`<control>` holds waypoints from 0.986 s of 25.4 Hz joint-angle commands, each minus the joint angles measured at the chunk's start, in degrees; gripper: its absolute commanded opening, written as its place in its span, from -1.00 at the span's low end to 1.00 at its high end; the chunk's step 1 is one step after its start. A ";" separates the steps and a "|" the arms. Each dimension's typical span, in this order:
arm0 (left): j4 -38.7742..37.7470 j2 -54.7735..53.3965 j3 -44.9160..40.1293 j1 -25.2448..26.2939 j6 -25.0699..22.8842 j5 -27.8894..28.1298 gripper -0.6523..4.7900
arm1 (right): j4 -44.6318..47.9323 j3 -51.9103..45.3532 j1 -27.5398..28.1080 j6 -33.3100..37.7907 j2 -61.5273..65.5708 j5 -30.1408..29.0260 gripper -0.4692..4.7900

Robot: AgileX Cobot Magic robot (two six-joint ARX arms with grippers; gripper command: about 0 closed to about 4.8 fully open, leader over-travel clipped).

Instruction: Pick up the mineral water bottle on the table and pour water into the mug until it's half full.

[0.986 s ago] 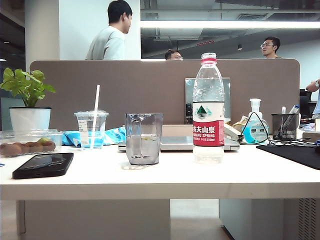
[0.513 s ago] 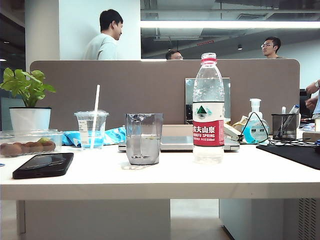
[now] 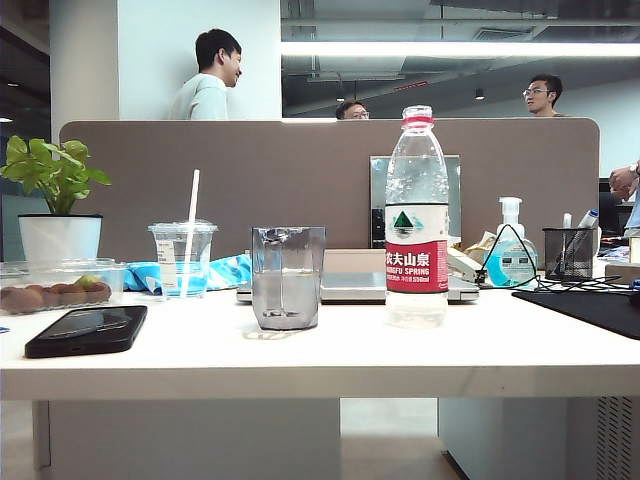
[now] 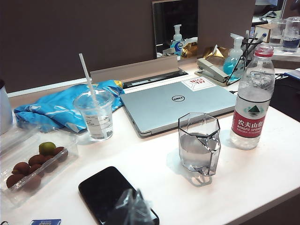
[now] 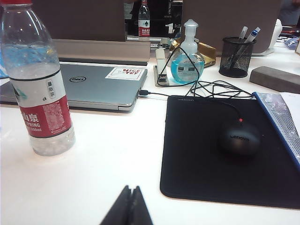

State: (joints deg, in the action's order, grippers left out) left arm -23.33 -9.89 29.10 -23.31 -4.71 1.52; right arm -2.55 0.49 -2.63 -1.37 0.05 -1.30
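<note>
Both jaws closed, right gripper [image 5: 129, 197] nearer mineral water bottle [image 5: 38, 79], left gripper [image 4: 132, 206] before mug [image 4: 198, 143].

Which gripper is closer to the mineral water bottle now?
Right. The right gripper, shut, is held in the air short of the table, well back from the mineral water bottle. The left gripper is farther, held up short of the phone and the mug.

Office: partitioned desks [image 3: 330, 180], laptop [image 4: 176, 103].

The right gripper [image 5: 131, 206] showed two thin dark fingertips pressed flat together. The left gripper [image 4: 132, 208] looked grey, blurred, wrapped in crinkled translucent film.
</note>
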 commanded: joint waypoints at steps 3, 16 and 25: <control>0.79 0.02 0.07 0.00 -0.77 -0.22 -0.78 | 0.57 -0.44 0.02 0.00 0.00 0.11 -0.84; 13.88 1.01 -15.93 19.96 8.22 -9.53 -0.77 | 0.61 -0.44 0.09 0.00 -0.02 0.11 -0.84; 13.97 7.48 -22.47 22.91 7.93 -3.65 -0.77 | 0.61 -0.44 0.07 0.00 -0.02 0.09 -0.84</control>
State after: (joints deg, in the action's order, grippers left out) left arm -10.04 -3.29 7.20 -0.64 3.31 -2.28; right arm -2.52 0.49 -2.61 -1.37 0.05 -1.30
